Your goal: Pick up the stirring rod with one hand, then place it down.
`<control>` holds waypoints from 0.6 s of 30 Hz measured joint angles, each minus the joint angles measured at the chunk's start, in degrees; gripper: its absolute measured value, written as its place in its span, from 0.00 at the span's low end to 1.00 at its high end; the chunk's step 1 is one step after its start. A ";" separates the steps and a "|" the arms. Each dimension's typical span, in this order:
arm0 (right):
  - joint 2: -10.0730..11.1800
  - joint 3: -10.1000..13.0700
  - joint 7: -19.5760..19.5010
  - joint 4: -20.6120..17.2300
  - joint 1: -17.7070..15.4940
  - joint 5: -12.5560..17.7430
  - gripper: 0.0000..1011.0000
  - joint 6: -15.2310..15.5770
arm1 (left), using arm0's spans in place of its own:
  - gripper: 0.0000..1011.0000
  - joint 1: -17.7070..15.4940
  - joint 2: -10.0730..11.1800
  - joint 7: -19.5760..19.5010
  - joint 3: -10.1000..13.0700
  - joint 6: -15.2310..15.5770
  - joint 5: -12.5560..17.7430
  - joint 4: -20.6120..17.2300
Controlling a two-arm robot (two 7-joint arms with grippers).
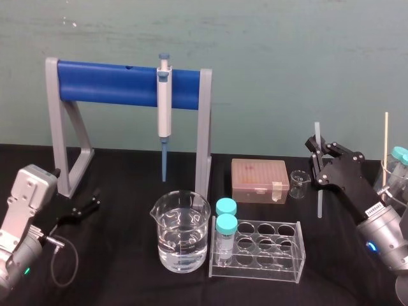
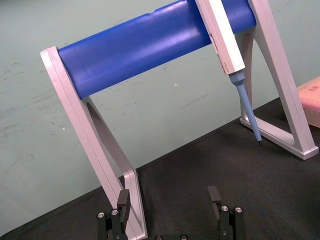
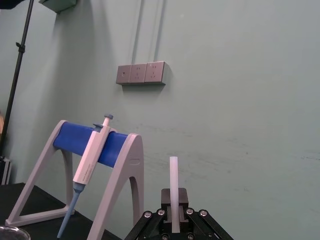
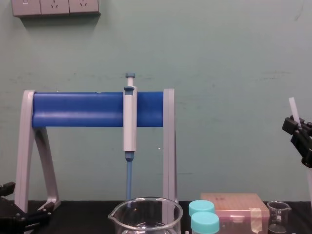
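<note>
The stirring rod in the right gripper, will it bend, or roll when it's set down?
Probably stiff: the stirring rod runs straight above and below the right gripper, no sag. Round and smooth-looking, so it may roll once laid on the black table. Thin and translucent, possibly brittle. The left gripper sits idle.

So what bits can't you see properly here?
- The stirring rod: middle hidden by the right gripper clamping it, head view.
- Its lower end: behind that gripper, right wrist view.
- The right gripper: cut by the right edge, chest view.
- The left gripper, open, low left: cut by the left edge, chest view.
</note>
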 joint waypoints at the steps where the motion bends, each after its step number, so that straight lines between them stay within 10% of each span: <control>1: 0.00 -0.01 0.00 0.00 0.00 0.00 0.07 0.00 | 0.99 0.00 0.00 0.00 0.00 0.00 0.00 0.00; 18: 0.02 -0.04 0.00 -0.01 0.00 0.00 0.07 -0.05 | 0.99 0.00 0.00 0.00 0.00 0.00 0.00 0.00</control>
